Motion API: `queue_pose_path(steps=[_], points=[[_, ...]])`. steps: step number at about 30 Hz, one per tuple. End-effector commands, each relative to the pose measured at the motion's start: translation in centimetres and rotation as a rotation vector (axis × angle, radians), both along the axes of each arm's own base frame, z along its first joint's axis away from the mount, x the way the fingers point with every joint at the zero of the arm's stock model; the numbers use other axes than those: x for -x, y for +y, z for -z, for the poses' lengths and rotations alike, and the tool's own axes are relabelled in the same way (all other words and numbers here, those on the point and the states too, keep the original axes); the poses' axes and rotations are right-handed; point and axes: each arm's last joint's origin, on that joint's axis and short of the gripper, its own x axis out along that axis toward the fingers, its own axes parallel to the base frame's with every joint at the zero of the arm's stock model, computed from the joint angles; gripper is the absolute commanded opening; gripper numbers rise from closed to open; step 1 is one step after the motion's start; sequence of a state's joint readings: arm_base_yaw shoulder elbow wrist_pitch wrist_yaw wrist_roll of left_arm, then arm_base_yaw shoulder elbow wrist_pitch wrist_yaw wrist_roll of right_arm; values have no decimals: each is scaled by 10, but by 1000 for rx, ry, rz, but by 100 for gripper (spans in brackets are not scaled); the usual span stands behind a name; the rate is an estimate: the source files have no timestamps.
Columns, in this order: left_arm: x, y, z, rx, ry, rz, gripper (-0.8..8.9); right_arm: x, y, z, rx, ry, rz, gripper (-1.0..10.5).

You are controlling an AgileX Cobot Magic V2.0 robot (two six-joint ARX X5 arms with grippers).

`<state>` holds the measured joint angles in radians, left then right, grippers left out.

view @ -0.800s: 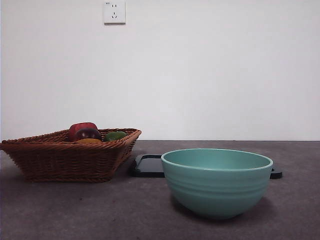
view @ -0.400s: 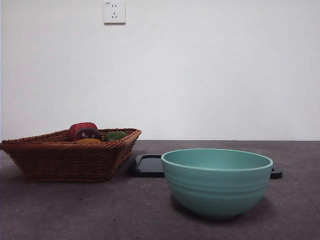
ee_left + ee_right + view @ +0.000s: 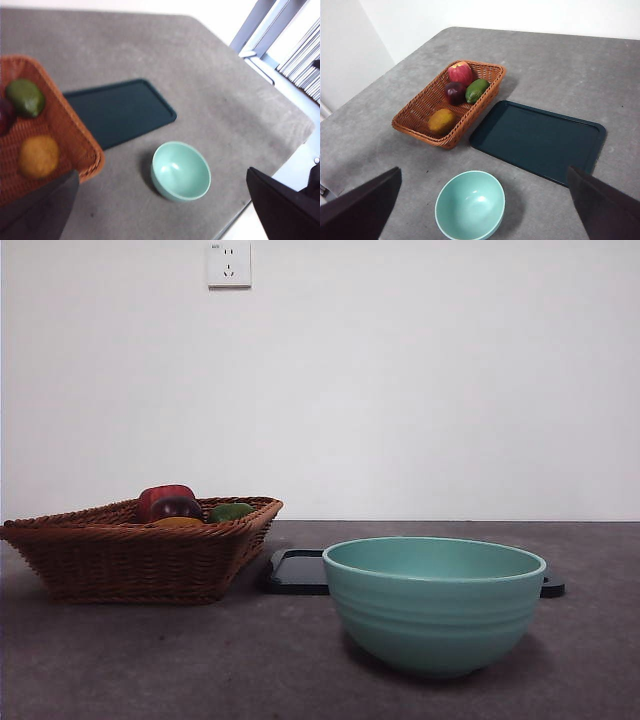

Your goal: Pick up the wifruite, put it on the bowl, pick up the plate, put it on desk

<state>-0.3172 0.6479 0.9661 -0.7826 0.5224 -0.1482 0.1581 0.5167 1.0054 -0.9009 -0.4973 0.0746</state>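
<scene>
Nothing has moved across the front views — the basket [image 3: 140, 550], its fruit and the bowl [image 3: 434, 602] sit exactly as they did a second ago, and no arm shows there. By my reading the task has not begun.

Taking the basket as landmark: the wifruite [image 3: 442, 120] lies inside it, at the end nearest the bowl, with the dark red-purple fruit [image 3: 454, 91], the green fruit [image 3: 477, 90] and a red fruit [image 3: 461, 72] toward the far end. The dark tray [image 3: 538, 140] lies flat on the desk [image 3: 560, 60] just beside the basket's long side; the bowl stands empty, near the basket's corner.

Both wrist views look down from well above — the left gripper [image 3: 160, 210] and right gripper [image 3: 482, 210] each hang with jaws spread wide, grasping nothing. The orange fruit is still to be fetched.
</scene>
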Motion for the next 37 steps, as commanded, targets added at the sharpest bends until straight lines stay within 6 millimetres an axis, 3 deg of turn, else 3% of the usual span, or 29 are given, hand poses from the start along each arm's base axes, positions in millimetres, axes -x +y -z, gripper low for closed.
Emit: queue_pose_path(steps=[1,17,26,31,37], points=[[-13,-5,0,-11,55,-3,592,2,0,-6,-5,-27,-4,601],[-119,-39,49,-125,469,-61,593,2,0,-6,-5,-26,-4,601],[-182,-58,58,-319,503,-152,593,2,0,-6,-5,-26,-4,601],[-205,-73,71,-479,495,-156,593,2,0,-6,-5,-26,-4,601],[-225,-92,100,-618,499,-132,593,2,0,-6,-5,-26,-4,601]])
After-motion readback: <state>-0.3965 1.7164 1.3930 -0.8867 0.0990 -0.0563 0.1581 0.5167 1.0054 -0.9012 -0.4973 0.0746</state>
